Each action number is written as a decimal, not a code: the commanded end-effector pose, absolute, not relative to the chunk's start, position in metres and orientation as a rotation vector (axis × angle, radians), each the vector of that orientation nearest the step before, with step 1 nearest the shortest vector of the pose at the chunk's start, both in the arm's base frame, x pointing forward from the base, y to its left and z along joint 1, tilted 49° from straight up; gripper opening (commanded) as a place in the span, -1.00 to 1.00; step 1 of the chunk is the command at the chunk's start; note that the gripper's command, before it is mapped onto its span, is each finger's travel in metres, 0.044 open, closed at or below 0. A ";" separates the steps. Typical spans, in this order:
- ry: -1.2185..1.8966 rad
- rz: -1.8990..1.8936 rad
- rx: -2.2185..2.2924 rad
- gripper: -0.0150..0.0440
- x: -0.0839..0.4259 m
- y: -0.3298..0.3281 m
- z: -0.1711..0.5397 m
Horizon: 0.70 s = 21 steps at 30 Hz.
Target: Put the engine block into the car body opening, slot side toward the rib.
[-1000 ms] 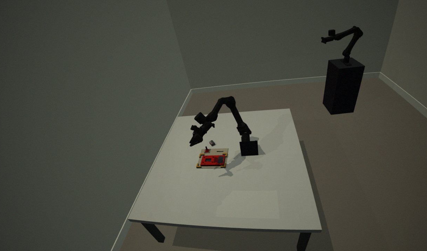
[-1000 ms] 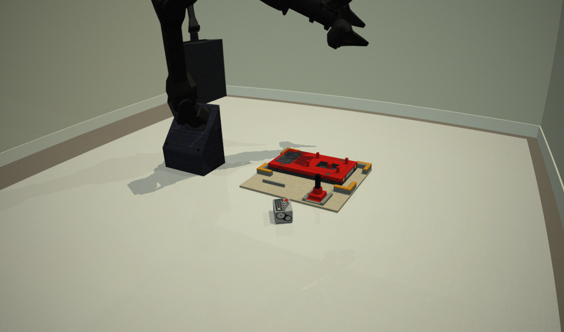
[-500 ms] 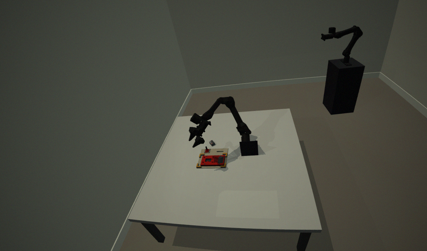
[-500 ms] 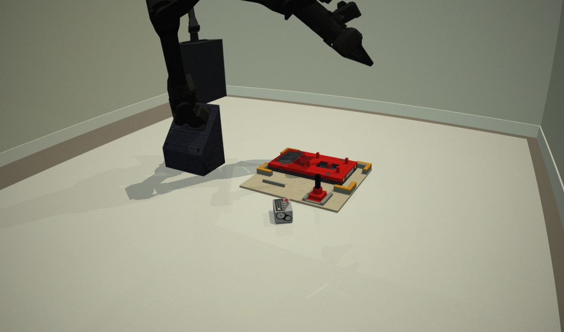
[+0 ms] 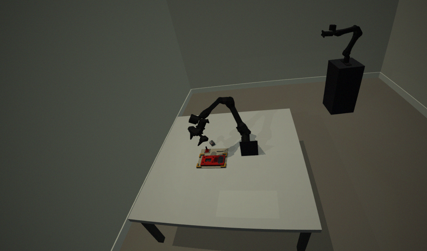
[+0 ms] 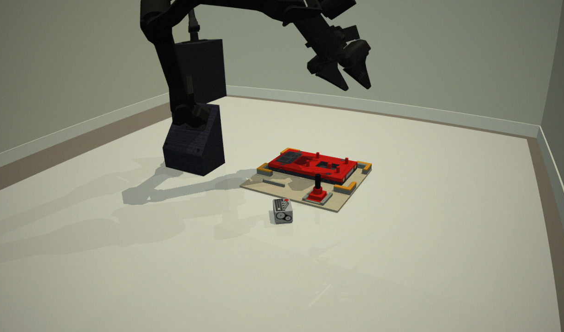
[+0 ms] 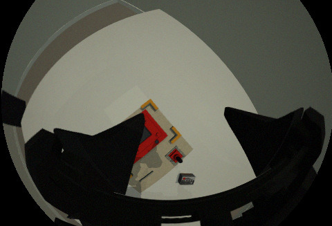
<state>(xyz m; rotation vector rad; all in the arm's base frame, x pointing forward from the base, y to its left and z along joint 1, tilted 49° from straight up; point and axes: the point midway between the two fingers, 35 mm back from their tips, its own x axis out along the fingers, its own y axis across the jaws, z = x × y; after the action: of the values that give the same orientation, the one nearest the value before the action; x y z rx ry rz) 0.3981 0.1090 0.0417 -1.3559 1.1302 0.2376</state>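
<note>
The engine block [image 5: 211, 143] [image 6: 282, 211] [image 7: 187, 179] is a small grey block with printed details. It lies on the table just outside the fixture board. The red car body [image 5: 212, 164] [image 6: 352, 165] [image 7: 159, 130] lies on the board with several red posts standing up. Its dark square opening [image 5: 208, 160] [image 6: 324, 164] is empty. My gripper [image 5: 194, 142] [image 6: 357, 88] [image 7: 185, 115] is open and empty, tilted downward, high above the table and clear of everything. In the wrist view the left finger hides part of the car body. The block's slot cannot be made out.
The beige board [image 5: 212, 151] [image 6: 259, 185] [image 7: 187, 146] has orange-topped corner brackets around the car. A red piece with an upright black stem [image 5: 207, 150] [image 6: 317, 193] [image 7: 176, 155] stands on it, close to the engine block. A second arm stands on a black pedestal [image 5: 343, 90] [image 6: 201, 66] beyond the table.
</note>
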 end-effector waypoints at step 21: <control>1.526 0.668 -1.893 1.00 0.368 -0.013 0.092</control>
<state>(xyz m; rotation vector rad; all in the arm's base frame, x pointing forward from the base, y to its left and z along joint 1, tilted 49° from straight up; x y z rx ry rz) 0.3715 -0.0006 0.0833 -1.8468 1.4911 0.6137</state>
